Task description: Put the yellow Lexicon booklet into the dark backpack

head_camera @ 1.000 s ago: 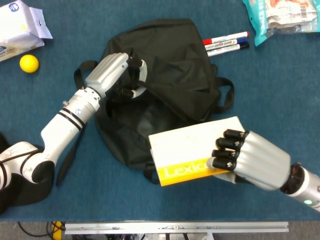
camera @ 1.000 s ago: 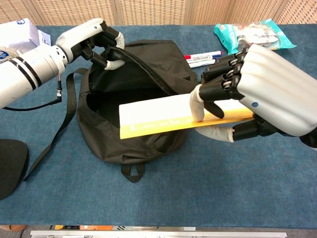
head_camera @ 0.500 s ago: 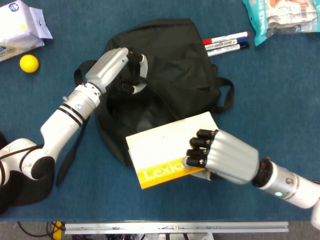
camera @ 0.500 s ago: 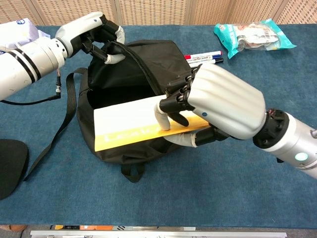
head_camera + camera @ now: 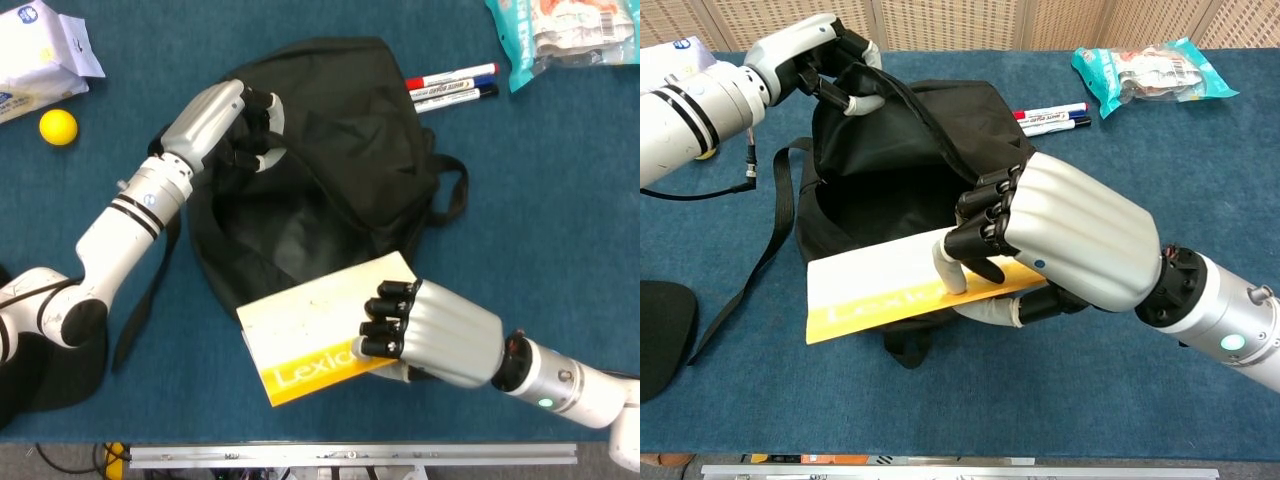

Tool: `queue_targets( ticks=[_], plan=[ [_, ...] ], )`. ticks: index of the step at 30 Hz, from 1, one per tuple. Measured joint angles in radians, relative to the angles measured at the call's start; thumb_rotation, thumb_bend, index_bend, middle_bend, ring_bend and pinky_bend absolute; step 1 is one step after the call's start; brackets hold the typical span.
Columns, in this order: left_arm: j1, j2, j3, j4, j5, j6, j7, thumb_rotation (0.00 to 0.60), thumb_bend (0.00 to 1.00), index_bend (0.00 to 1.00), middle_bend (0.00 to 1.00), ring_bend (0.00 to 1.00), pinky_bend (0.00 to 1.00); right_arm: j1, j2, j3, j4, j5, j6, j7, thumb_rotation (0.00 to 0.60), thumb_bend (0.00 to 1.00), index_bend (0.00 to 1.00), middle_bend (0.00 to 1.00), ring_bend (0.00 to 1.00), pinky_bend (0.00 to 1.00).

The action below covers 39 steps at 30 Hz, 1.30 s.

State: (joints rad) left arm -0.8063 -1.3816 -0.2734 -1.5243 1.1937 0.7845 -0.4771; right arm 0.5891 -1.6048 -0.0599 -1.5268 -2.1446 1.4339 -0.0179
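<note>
Silver-shelled right hand (image 5: 1070,245), black fingers (image 5: 385,320), white black-banded left arm (image 5: 125,220)

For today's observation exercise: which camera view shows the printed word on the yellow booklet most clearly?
The head view: the Lexicon booklet faces that camera, so its white lettering reads plainly. In the chest view the booklet lies nearly edge-on beneath the right hand, its lettering faint.

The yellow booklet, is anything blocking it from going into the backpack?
Nothing visible. The left hand holds the backpack open, and the booklet in the right hand sits right at its opening.
</note>
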Motion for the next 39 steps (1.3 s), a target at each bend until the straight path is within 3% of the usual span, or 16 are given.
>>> queue_targets(
  ticks=[12,29,39],
  plan=[
    [0.014,0.039,0.0,-0.05,0.011,-0.013,-0.028,0.6,0.34,0.66,0.68,0.6,0.49,0.043,-0.066,0.054,0.111,0.067,-0.03,0.019,0.6,0.29,0.87,0.81,0.62,0.65],
    [0.028,0.096,-0.001,-0.085,0.018,-0.043,-0.079,0.6,0.34,0.66,0.68,0.6,0.49,0.134,-0.139,0.111,0.382,0.147,-0.038,0.095,0.6,0.29,0.88,0.81,0.63,0.65],
    [0.032,0.117,0.0,-0.086,0.026,-0.054,-0.097,0.6,0.34,0.66,0.68,0.6,0.49,0.174,-0.174,0.089,0.469,0.165,-0.057,0.096,0.6,0.29,0.89,0.82,0.63,0.65]
  ],
)
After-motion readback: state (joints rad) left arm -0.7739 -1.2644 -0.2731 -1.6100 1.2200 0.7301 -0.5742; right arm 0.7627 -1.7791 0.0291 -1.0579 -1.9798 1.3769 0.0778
